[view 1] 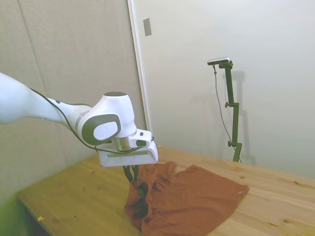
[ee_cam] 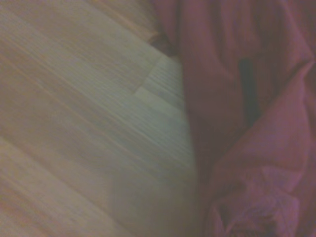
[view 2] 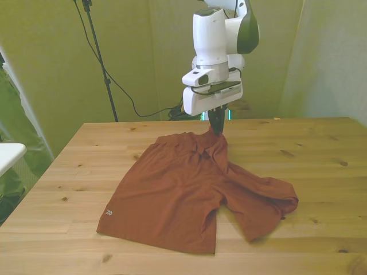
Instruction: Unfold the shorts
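The rust-brown shorts (view 2: 183,189) lie mostly spread on the wooden table (view 2: 321,160). One leg lies flat toward the front view's left. The other leg (view 2: 264,197) is bunched and partly folded on the front view's right. My gripper (view 2: 217,130) is shut on the waist edge at the far side and holds that part pulled up off the table. From the side, the gripper (view 1: 133,181) pinches a peak of cloth while the rest of the shorts (view 1: 197,196) drapes down from it. The wrist view shows blurred shorts (ee_cam: 247,123) with a dark line, beside bare wood.
The table top runs on past the leg hems and out of the front view. A white object (view 2: 8,154) sticks in at the front view's left edge, off the table. A wall stands close behind the table (view 1: 74,191) in the side view.
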You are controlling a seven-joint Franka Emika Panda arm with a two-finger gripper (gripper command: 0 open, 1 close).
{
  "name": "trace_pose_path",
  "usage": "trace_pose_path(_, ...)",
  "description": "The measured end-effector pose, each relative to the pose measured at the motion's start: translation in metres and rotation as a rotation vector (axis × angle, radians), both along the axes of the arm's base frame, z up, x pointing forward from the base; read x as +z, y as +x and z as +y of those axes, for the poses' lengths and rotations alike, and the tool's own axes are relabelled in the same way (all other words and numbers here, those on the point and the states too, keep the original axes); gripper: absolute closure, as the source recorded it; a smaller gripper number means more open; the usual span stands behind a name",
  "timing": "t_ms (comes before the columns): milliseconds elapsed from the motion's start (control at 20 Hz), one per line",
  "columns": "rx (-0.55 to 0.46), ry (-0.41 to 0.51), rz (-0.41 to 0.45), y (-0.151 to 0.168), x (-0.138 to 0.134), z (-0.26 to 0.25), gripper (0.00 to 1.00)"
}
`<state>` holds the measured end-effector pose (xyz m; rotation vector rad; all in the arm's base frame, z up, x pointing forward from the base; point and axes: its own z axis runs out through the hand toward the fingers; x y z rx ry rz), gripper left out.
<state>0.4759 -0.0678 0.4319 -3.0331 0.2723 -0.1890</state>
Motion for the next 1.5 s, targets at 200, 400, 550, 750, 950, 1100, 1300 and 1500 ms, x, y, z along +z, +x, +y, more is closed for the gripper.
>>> trace_pose_path(200, 0.119, -0.035, 0.014, -0.037, -0.012, 0.053, 1.0)
trace_pose_path(400, 0.193, -0.1, 0.027, -0.074, -0.03, 0.08, 1.0)
trace_pose_path(550, 0.224, -0.126, 0.039, -0.086, -0.041, 0.093, 0.0)
trace_pose_path(750, 0.218, -0.138, 0.04, -0.086, -0.041, 0.096, 0.0)
trace_pose_path(950, 0.22, -0.145, 0.035, -0.085, -0.038, 0.096, 0.0)
trace_pose_path(1100, 0.228, -0.156, 0.034, -0.086, -0.034, 0.096, 0.0)
trace_pose_path(1300, 0.239, -0.161, 0.027, -0.096, -0.019, 0.1, 0.0)
trace_pose_path(1500, 0.236, -0.156, 0.006, -0.114, 0.009, 0.102, 0.0)
